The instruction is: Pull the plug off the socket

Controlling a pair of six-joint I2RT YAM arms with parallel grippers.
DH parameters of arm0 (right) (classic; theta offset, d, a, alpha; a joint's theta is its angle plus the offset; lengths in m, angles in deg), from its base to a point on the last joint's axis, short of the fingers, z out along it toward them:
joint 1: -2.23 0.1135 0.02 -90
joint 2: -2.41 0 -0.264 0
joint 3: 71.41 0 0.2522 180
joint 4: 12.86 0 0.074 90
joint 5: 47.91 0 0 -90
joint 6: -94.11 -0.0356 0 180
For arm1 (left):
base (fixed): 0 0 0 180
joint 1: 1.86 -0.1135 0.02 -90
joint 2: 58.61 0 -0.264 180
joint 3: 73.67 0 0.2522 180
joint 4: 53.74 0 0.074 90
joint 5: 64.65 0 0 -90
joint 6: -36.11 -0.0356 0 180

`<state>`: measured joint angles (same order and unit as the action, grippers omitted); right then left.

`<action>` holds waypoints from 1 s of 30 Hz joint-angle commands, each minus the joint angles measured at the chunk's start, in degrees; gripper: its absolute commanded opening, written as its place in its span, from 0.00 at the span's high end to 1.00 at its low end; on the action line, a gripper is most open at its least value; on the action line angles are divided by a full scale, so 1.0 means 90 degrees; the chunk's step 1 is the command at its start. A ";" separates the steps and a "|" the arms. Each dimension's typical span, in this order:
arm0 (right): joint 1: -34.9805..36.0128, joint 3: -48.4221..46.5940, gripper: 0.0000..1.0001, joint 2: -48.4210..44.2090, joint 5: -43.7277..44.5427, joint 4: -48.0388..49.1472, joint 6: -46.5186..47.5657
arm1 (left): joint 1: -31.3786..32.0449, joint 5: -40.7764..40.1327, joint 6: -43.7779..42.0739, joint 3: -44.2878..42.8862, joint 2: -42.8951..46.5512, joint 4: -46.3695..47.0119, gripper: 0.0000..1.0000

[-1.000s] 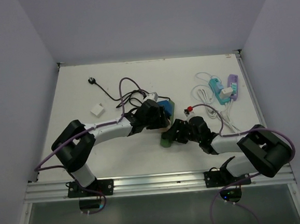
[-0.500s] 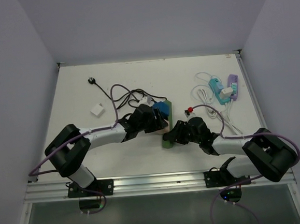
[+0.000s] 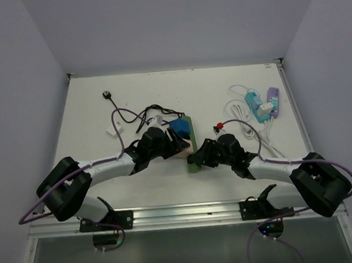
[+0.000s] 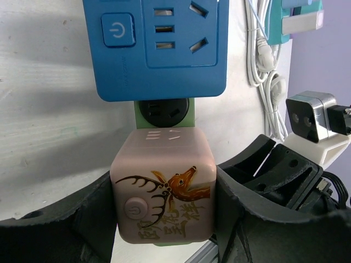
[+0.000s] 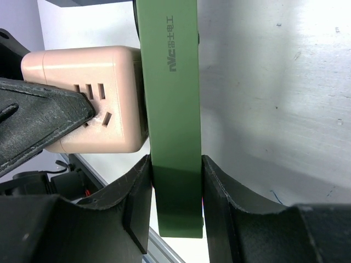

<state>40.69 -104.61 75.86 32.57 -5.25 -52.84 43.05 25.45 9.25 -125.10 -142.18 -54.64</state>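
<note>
The left pincer (image 4: pixel 163 204) is clamped on the pale pink cube plug with a deer print (image 4: pixel 162 159), low centre in its wrist view. The right pincer (image 5: pixel 175 192) is clamped on the end of the long green plastic socket strip (image 5: pixel 169 82). The pink cube looks seated flush on that strip, so the pull itself is probably the step in hand: next, draw the two straight apart. One strip carries two cubes, the pink one and a blue plastic cube (image 4: pixel 159 44) at top centre.

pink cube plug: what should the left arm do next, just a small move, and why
Probably draw the left end effector a little straight off the strip's face while the right end effector holds firm. The left one clamps both sides of the pink cube plug, the right one grips the green power strip by its edges, and the cube sits flush against it, not yet unplugged.
</note>
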 commanded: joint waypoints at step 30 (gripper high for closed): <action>-0.0943 0.0344 1.00 0.1555 0.1204 -0.0948 -0.0333 | -0.1044 0.1014 0.0495 0.0064 0.0242 0.0758 1.00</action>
<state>37.82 -105.69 85.80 28.68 0.58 -53.95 38.22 32.70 13.18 -125.08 -146.55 -53.70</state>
